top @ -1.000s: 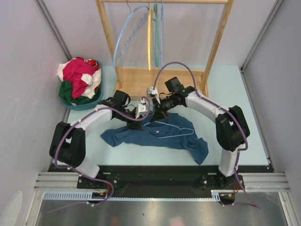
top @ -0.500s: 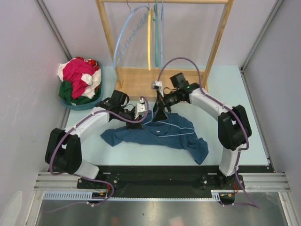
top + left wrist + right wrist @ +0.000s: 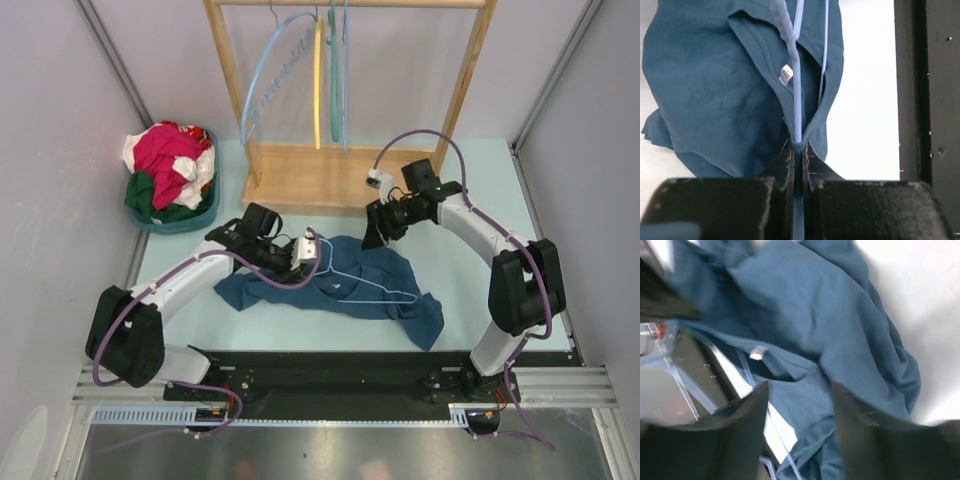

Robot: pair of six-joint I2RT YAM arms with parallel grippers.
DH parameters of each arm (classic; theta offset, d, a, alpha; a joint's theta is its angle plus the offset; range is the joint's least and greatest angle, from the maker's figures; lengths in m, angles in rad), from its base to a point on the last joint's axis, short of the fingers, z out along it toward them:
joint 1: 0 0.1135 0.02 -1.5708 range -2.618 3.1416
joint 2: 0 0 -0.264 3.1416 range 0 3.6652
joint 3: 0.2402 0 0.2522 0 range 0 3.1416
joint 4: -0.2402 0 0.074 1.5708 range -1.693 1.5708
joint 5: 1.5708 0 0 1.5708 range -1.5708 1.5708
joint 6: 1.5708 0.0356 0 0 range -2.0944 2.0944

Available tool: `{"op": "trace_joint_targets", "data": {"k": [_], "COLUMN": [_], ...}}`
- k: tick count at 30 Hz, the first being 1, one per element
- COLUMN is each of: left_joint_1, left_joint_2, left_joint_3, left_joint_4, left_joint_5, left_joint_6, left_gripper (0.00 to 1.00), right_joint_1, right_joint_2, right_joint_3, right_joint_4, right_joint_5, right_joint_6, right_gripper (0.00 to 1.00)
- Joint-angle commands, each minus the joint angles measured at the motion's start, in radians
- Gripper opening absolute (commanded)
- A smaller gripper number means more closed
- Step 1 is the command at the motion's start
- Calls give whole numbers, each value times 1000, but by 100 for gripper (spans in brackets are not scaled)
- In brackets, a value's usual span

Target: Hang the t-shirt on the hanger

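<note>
The teal-blue t-shirt [image 3: 385,290] lies crumpled on the table in front of the arms. The thin pale wire hanger [image 3: 372,286] lies on it, its hook toward my left gripper [image 3: 307,250]. In the left wrist view my left gripper [image 3: 798,146] is shut on the hanger's wire [image 3: 797,100] together with the collar edge of the t-shirt [image 3: 715,90], beside the white label [image 3: 785,74]. My right gripper [image 3: 375,233] hangs open and empty above the shirt's far edge. In the right wrist view it [image 3: 799,387] hovers over the t-shirt [image 3: 840,340] and label [image 3: 758,353].
A wooden rack [image 3: 340,175] stands at the back with a thick light-blue hanger [image 3: 262,85], a yellow hanger [image 3: 318,90] and a teal one [image 3: 335,70]. A teal basket [image 3: 196,215] of pink, white and green clothes sits at the back left.
My right gripper has let go at the collar and moved away to the right and back, open. My left gripper stays shut at the collar, and the hanger has shifted slightly.
</note>
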Motion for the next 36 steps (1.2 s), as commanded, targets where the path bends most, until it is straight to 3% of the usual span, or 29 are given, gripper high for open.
{"op": "trace_joint_targets", "data": {"k": [1,5,9,17,20,25,26,28,36], "left_joint_1": [-17,-27,-46,-50,-50,-52,-49,-41,52], "left_joint_2": [-63,-99,-123,-132,-135,-143,-149,-177,-353], "left_joint_3": [-17,-43,-58,-59,-65,-75,-86,-103,-200], "left_joint_4": [47,73,78,76,84,87,89,90,151], "left_joint_5": [-11,-24,-40,-50,-57,-81,-90,-95,-64], "left_joint_6": [16,-7,-13,-17,-21,-51,-63,-89,-212], "left_gripper": [0,0,0,0,0,0,0,0,0], "right_joint_1": [105,208,265,285,288,279,267,248,132], "right_joint_2": [-8,-7,36,99,131,132,121,104,4], "right_joint_3": [-18,-23,-7,-18,-4,2,3,5,-61], "right_joint_4": [-1,25,10,22,-2,-60,-73,-100,-133], "right_joint_5": [254,406,512,650,661,661,659,653,635], "right_joint_6": [95,116,112,109,100,67,64,58,17], "right_gripper": [47,44,48,46,41,25,20,2,0]}}
